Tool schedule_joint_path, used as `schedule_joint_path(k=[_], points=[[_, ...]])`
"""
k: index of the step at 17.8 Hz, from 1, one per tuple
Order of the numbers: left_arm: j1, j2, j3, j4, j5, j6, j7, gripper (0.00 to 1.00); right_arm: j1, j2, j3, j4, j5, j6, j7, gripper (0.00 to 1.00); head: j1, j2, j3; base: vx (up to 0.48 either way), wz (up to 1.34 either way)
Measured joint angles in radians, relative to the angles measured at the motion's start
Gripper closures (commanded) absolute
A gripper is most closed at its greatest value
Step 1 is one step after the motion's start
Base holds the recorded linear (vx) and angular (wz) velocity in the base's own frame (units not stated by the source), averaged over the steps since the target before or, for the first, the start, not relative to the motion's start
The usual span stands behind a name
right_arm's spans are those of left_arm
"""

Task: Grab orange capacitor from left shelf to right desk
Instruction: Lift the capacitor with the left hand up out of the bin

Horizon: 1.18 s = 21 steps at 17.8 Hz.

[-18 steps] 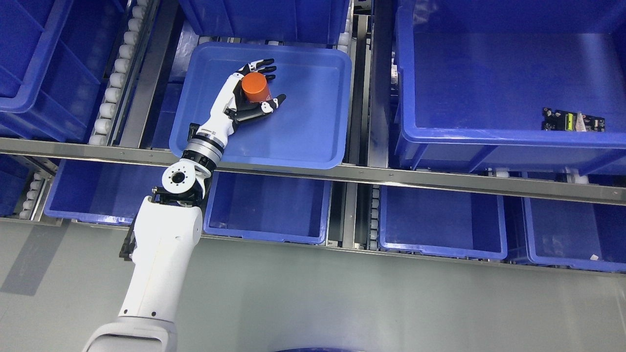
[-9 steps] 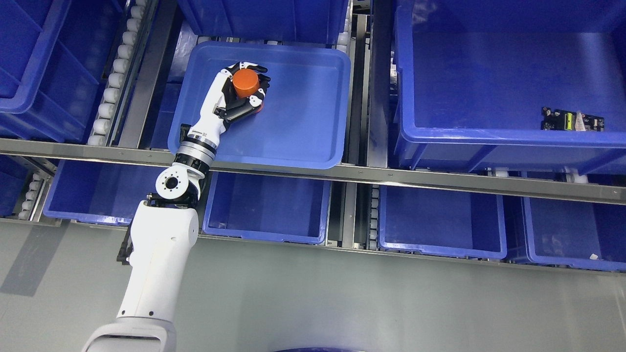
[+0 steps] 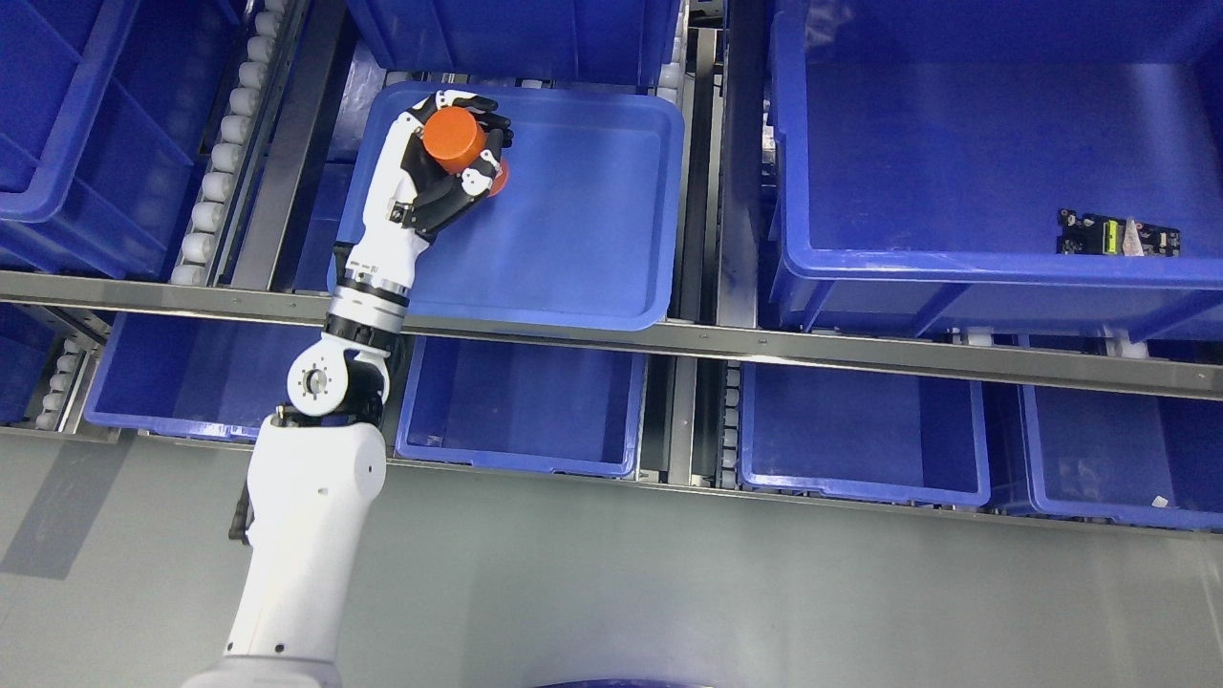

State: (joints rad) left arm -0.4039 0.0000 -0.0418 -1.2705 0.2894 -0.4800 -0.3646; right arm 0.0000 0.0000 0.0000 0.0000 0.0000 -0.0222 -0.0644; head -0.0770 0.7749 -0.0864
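The orange capacitor (image 3: pixel 457 139) is a short orange cylinder. My left hand (image 3: pixel 455 158) is shut on it, fingers wrapped around its side, and holds it lifted over the upper left part of the shallow blue tray (image 3: pixel 583 258) on the shelf. A bit of orange shows below the fingers at the hand's right edge. The left arm comes up from the lower left across the shelf rail. The right arm is out of view.
A metal shelf rail (image 3: pixel 726 342) runs across below the tray. A large blue bin (image 3: pixel 994 162) at the right holds a small circuit board (image 3: pixel 1118 234). Several blue bins sit on the lower shelf and at the left. Grey floor lies below.
My left hand closed around the orange capacitor, then rose and moved to the upper left of the tray with it. The arm swung left.
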Motion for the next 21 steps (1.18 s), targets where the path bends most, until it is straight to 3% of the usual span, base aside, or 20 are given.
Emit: schedule_joint_path(k=[3,8,16,21], points=[[0.106,0.0,-0.035,-0.081,0.033,-0.179,-0.006,0.99,0.0,0.0,0.0,0.0,0.0,0.0,0.0,0.0,0.0,0.0,0.0,0.0,0.0],[0.225,0.0,-0.069,-0.158,0.051,-0.288,-0.007,0.99,0.0,0.0,0.0,0.0,0.0,0.0,0.0,0.0,0.0,0.0,0.0,0.0,0.0],[0.305,0.0,-0.098,-0.232,0.06,-0.299,0.003,0.99,0.0,0.0,0.0,0.0,0.0,0.0,0.0,0.0,0.0,0.0,0.0,0.0,0.0],[0.324,0.0,-0.107,-0.27,0.062,-0.175,0.077,0.99,0.0,0.0,0.0,0.0,0.0,0.0,0.0,0.0,0.0,0.0,0.0,0.0,0.0]])
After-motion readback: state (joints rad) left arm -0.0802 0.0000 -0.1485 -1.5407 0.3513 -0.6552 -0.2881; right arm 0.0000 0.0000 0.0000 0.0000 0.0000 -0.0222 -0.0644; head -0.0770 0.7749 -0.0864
